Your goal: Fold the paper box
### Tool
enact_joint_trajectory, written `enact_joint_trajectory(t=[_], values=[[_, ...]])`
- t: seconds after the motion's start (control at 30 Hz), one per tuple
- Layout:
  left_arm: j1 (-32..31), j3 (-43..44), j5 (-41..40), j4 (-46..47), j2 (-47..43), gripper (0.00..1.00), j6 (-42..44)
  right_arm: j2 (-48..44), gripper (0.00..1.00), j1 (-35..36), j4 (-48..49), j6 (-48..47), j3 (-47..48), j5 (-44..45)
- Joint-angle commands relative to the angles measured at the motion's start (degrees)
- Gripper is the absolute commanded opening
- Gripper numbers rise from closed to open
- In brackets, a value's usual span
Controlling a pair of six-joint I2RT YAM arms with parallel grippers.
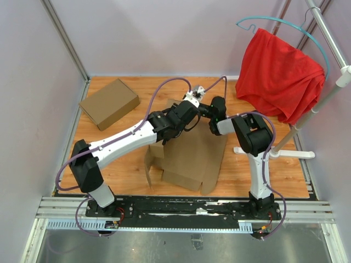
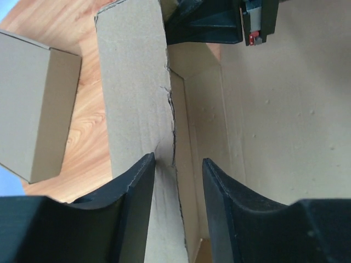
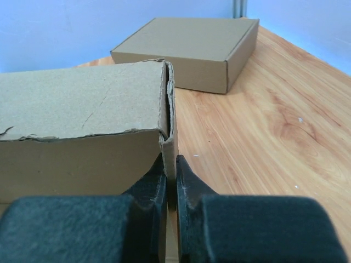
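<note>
The paper box (image 1: 192,156) lies as a part-folded brown cardboard sheet in the middle of the wooden table, flaps spread toward the near edge. Both grippers meet at its far side. My left gripper (image 2: 178,167) is open and straddles a raised, doubled side wall (image 2: 137,93); the wall's torn-looking edge runs between the fingers, and the right finger stands clear of it. My right gripper (image 3: 170,164) is shut on the thin upright corner edge of the same box (image 3: 82,109). From above, the left gripper (image 1: 193,109) and right gripper (image 1: 210,111) almost touch.
A finished, closed cardboard box (image 1: 108,103) sits at the back left, also seen in the right wrist view (image 3: 192,49). A red cloth (image 1: 279,74) hangs on a hanger from a white rack at the right, its foot (image 1: 274,153) resting on the table.
</note>
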Motion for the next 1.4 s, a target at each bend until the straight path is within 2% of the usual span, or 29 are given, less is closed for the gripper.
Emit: enact_joint_trajectory(t=[0.0,0.37,0.53,0.63,0.77,0.87,0.97,1.07,1.37], values=[[-0.38,1.55,1.91,2.33,-5.13,0.46,-4.22,-2.23,0.01,1.49,-4.34,-4.50,-4.50,9.81],[-0.41,-10.16,3.81,17.69,-27.15,0.41,-8.70,-7.71,0.01,6.50,1.08,-13.48,-15.46,30.96],[-0.32,-17.17,-4.15,23.45,-33.10,0.48,-7.91,-10.34,0.01,7.80,2.81,-16.07,-19.53,36.69],[0.28,-19.86,-7.34,25.00,-31.58,0.46,-6.87,-13.22,0.01,9.22,-0.96,-19.51,-21.30,42.17],[1.42,-21.91,-6.90,27.13,-27.44,0.36,-7.02,-18.44,0.01,11.26,-6.06,-24.48,-24.22,51.31],[1.70,-24.83,-4.00,33.45,-25.53,0.28,-5.62,-21.47,0.01,11.29,-9.67,-24.91,-25.84,54.01],[1.97,-27.50,-2.45,39.91,-23.17,0.18,-4.58,-22.88,0.01,11.31,-13.81,-24.78,-26.10,55.10],[2.05,-28.42,-3.49,41.78,-20.11,0.11,-4.50,-23.05,0.01,11.31,-13.38,-24.23,-27.10,54.94],[2.76,-32.01,-4.87,45.60,-16.39,0.08,-4.08,-22.17,0.01,11.30,-10.34,-23.49,-28.57,53.73]])
